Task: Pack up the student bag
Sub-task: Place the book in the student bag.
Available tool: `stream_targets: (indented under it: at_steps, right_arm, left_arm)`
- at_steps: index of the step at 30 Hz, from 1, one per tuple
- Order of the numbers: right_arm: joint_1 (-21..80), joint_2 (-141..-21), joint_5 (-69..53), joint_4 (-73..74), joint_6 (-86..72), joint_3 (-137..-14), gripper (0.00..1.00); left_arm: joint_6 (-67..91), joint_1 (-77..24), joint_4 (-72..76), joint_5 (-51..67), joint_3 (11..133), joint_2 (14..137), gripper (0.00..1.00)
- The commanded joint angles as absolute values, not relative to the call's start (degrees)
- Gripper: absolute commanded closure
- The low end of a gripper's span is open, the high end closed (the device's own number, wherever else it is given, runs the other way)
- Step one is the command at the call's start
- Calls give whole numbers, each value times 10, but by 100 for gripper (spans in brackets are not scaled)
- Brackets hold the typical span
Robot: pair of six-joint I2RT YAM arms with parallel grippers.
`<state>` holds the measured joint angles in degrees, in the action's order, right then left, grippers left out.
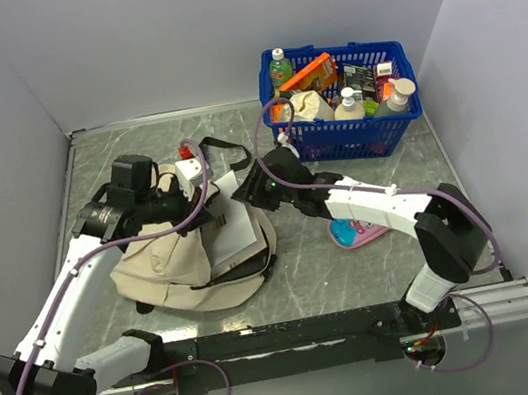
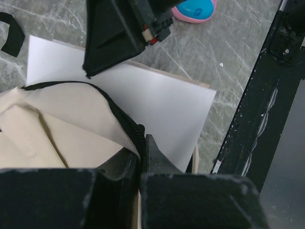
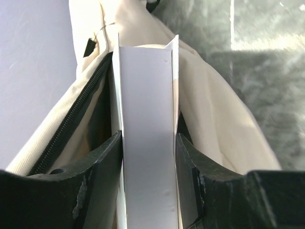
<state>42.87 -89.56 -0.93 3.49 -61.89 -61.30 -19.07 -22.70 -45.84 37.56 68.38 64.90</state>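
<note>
The beige student bag [image 1: 170, 269] lies left of the table's middle, with its mouth toward the right. My left gripper [image 1: 195, 207] is shut on the bag's black zipper edge [image 2: 136, 131] and holds the mouth up. My right gripper [image 1: 246, 192] is shut on a white book [image 3: 147, 157], gripped by its spine edge. The book [image 1: 234, 228] lies partly inside the mouth, between the bag's cream walls [image 3: 214, 119]. The left wrist view shows the book's flat cover [image 2: 157, 100] under the lifted flap, with the right gripper [image 2: 121, 33] above it.
A blue plastic basket [image 1: 346, 140] full of bottles and packets stands at the back right. A pink and blue pencil case [image 1: 356, 233] lies under the right forearm. The bag's black straps [image 1: 227, 148] trail toward the back. Grey walls close three sides.
</note>
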Motion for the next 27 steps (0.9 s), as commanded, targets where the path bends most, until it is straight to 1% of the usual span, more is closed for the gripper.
stream_targets:
  at_steps: [1,4,6,9,12,13,15,17,18,19,21,22,24,27]
  right_arm:
    - [453,-937,138,-29,-634,-671,100]
    - [455,-961,157,-44,-631,-688,100]
    - [458,-971,149,-57,-637,-695,100]
    - [484,-994,137,-30,-613,-740,100]
    - [511,-989,99,-33,-605,-716,99]
    - [522,-986,71,-33,-606,-708,91]
    - [526,-981,44,-16,-609,-684,86]
    - [524,-972,8,-17,-606,-658,75]
    - [522,-964,2,-21,-591,-654,65]
    - [520,-963,-17,13,-588,-658,59]
    - [519,-962,-40,53,-583,-676,52]
    - [520,-955,-34,68,-583,-673,50]
    - [520,-939,-48,36,-575,-641,47]
    - [521,-935,-58,68,-533,-658,47]
  left_arm:
    - [-171,-242,-422,458,711,636,99]
    - [-170,-242,-424,460,712,638,99]
    - [-170,-242,-418,461,709,637,99]
    - [-173,-242,-416,455,712,639,99]
    - [-179,-242,-419,454,717,639,99]
    - [-180,-242,-419,452,718,639,99]
    - [-182,-242,-416,452,716,640,99]
    - [-178,-242,-414,453,715,642,99]
    - [-177,-242,-410,453,715,643,99]
    - [-177,-242,-410,454,715,645,99]
    - [-174,-242,-400,451,715,647,99]
    - [-171,-242,-398,449,715,649,99]
    - [-169,-242,-398,450,721,652,99]
    - [-167,-242,-399,446,728,655,99]
